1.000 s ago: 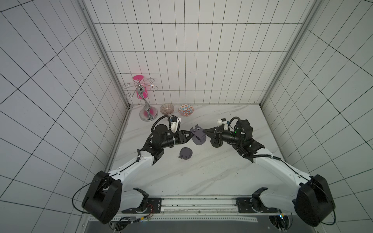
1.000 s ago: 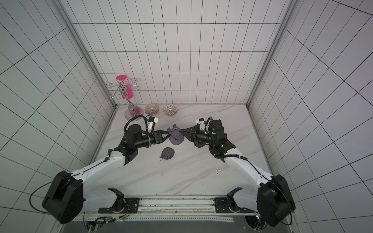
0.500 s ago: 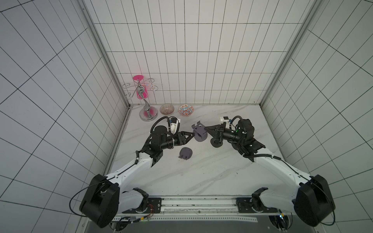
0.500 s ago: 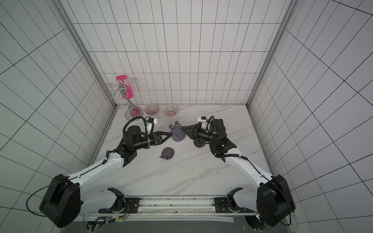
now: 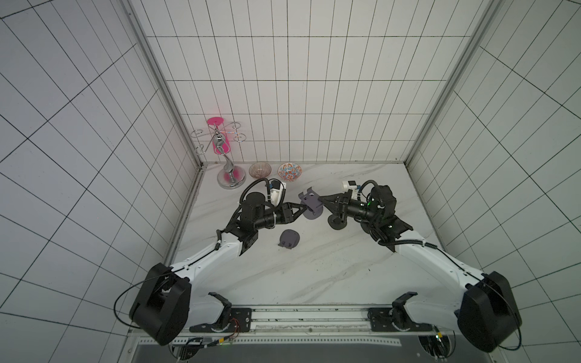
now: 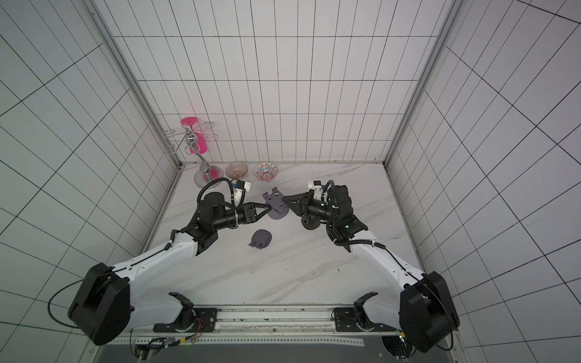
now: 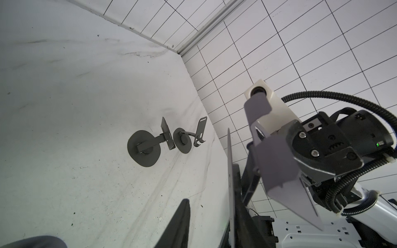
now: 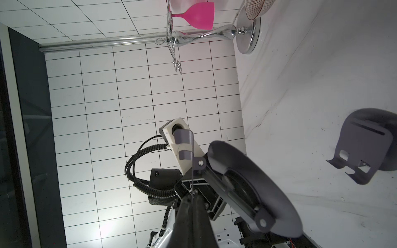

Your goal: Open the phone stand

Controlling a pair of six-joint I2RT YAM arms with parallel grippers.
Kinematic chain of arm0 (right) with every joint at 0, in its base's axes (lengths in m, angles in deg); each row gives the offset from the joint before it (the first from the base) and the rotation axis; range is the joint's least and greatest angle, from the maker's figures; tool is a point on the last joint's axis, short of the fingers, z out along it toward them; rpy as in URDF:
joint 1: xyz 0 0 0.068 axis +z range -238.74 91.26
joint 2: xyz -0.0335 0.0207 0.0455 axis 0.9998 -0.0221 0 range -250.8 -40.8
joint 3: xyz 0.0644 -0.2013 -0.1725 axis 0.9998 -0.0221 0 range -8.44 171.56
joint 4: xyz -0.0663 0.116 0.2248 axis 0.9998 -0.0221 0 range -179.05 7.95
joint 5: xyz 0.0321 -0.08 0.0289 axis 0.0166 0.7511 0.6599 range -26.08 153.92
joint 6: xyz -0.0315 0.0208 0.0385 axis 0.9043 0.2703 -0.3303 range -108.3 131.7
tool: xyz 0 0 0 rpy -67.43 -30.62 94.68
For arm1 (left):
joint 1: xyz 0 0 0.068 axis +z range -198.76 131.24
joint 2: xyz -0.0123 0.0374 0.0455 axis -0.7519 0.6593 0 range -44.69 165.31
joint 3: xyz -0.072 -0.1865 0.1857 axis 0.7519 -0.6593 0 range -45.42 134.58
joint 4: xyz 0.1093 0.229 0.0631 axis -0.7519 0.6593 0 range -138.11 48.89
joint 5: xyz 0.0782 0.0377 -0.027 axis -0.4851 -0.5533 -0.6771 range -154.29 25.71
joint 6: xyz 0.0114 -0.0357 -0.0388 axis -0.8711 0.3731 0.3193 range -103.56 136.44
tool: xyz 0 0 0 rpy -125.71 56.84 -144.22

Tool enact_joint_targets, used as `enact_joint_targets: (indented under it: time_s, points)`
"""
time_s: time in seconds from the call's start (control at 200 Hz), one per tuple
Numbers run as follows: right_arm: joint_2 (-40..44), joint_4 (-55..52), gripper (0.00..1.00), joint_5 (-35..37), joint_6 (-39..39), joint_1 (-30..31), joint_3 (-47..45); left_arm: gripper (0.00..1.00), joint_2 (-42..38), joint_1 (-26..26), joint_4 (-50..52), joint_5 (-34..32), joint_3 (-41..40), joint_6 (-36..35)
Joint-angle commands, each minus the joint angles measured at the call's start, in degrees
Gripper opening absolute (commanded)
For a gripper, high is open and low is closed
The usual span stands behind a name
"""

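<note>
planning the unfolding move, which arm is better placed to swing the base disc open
Left, probably. The left pincer straddles the base disc of the phone stand, jaws not yet shut on it. The right pincer is shut on the stand's plate, so it serves as anchor.

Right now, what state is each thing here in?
phone stand: lifted, partly unfolded
right gripper: shut on it
left gripper: open around its base
second purple stand: folded, lying flat
dark stands: unfolded, standing
pink glass: hanging upside down
bowls: upright
</note>
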Motion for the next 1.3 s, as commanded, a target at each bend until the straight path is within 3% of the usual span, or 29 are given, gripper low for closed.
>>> enact_joint_targets:
  time_s: [0.0, 0.15, 0.28, 0.695, 0.855, 1.299]
  points:
    - [0.13, 3.96, 0.00, -0.76, -1.83, 0.36, 1.51, 0.29, 1.62, -0.16, 0.17, -0.81, 1.93, -1.04]
    - [-0.30, 4.77, 0.00, -1.21, -2.33, 0.52, 1.08, 0.21, 2.66, -0.16, -1.07, -0.39, 2.67, -0.67]
    - [-0.81, 5.86, 0.00, -1.80, -3.12, 0.46, 0.71, 0.00, 3.04, -0.16, -2.06, 0.41, 3.10, -0.64]
    - [-0.23, 6.32, 0.00, -2.27, -2.35, 0.34, 2.60, 0.00, 7.11, 1.22, 3.24, -4.23, 1.74, 5.88]
    - [1.09, 4.46, 0.00, -1.94, -1.69, 0.29, 2.27, 0.00, 10.82, 2.51, 0.53, -4.94, -1.04, 8.77]
    - [1.86, 3.22, 0.00, -1.82, -1.32, -0.69, 5.46, 0.00, 17.02, 2.83, 1.87, -7.41, -2.21, 5.44]
